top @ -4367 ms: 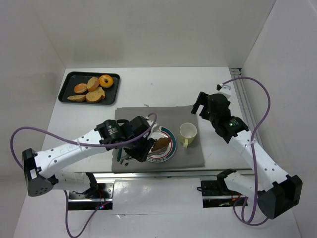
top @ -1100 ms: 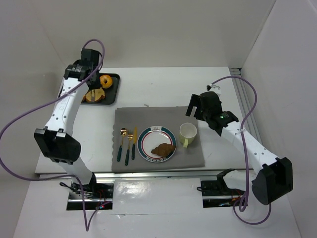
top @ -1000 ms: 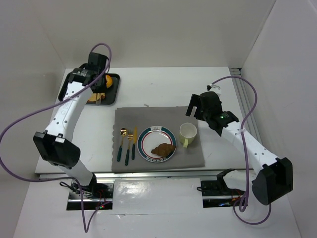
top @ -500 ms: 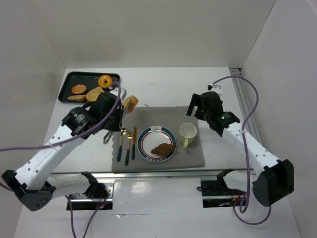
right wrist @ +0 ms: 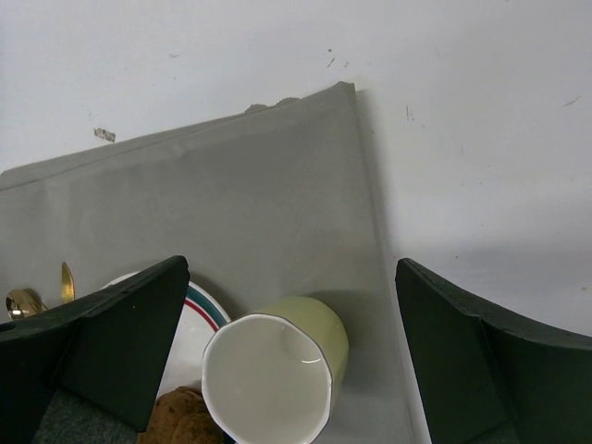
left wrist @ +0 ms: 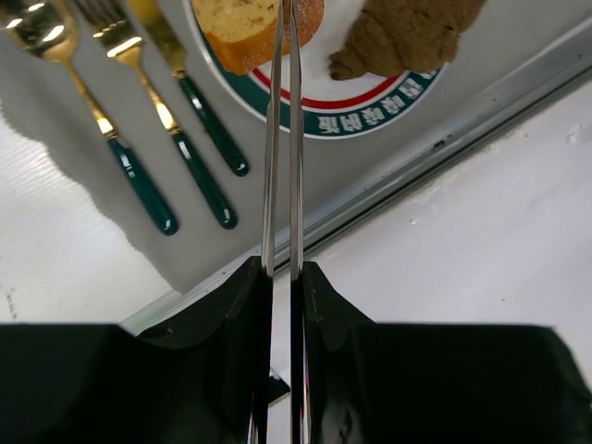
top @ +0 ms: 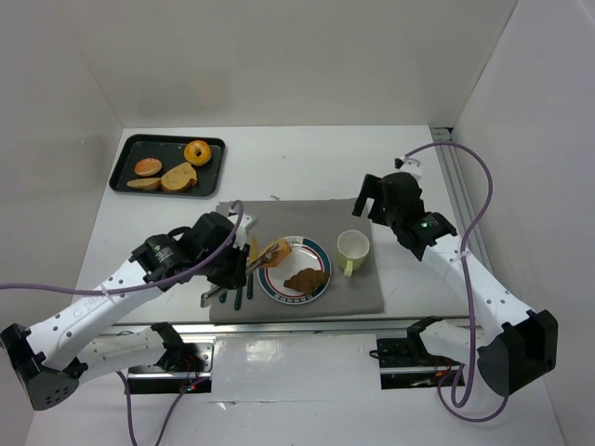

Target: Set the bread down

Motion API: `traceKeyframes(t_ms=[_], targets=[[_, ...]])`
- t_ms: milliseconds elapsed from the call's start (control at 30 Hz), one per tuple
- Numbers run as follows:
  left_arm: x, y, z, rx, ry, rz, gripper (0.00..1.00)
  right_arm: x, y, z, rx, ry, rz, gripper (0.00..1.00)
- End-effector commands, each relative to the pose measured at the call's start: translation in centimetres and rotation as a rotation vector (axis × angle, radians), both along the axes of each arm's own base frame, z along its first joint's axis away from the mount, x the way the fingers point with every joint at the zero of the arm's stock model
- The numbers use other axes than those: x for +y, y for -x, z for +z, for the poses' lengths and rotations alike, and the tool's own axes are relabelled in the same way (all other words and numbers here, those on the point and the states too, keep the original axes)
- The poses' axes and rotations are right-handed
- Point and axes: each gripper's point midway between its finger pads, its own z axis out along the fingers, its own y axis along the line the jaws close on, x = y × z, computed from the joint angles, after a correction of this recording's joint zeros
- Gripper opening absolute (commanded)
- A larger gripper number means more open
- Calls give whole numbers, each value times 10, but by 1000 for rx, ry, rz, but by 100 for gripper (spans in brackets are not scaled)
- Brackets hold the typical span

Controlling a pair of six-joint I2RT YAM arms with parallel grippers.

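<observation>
White walls close in a white bench (top: 307,158). From the top camera you see a grey mat (top: 358,288) laid near its front edge. On the mat sit a plate (top: 307,242) with a striped rim, a brown pastry (top: 307,279) on it, and a pale cup (top: 352,249) just to its right. Your left tool (top: 267,257) reaches in from the left, clenched on a bread slice (top: 275,251) that hangs over the plate's left rim. You cannot tell whether the slice touches the plate. A black tray (top: 158,146) in the far left corner holds a doughnut (top: 198,150) and more sliced bread. Your right tool (top: 369,197) hovers over the mat's far right part, behind the cup.

Your left wrist camera shows two long thin fingers (left wrist: 270,139) pressed nearly together, pinching the slice at the top edge of the view. The pastry lies just beside it. A spoon (left wrist: 92,120), fork (left wrist: 162,111) and knife (left wrist: 199,102), gold with green handles, lie side by side left of the plate.

Your right wrist camera shows dark fingers (right wrist: 102,342) spread wide, released, gripping nothing, with the cup standing below them.
</observation>
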Motion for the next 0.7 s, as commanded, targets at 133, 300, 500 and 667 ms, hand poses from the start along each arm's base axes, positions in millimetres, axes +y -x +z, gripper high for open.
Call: traceKeyframes(t_ms=[133, 300, 500, 667], targets=[[-42, 9, -1, 10, 85, -115, 0, -5, 1, 15, -44, 6, -17, 100], [-43, 15, -11, 49, -37, -141, 7, -3, -1, 11, -36, 2, -22, 100], [-41, 4, 3, 17, -75, -109, 39, -1, -2, 8, -25, 0, -14, 100], [-39, -15, 42, -83, -82, -69, 38, -1, -2, 5, -24, 1, -14, 100]])
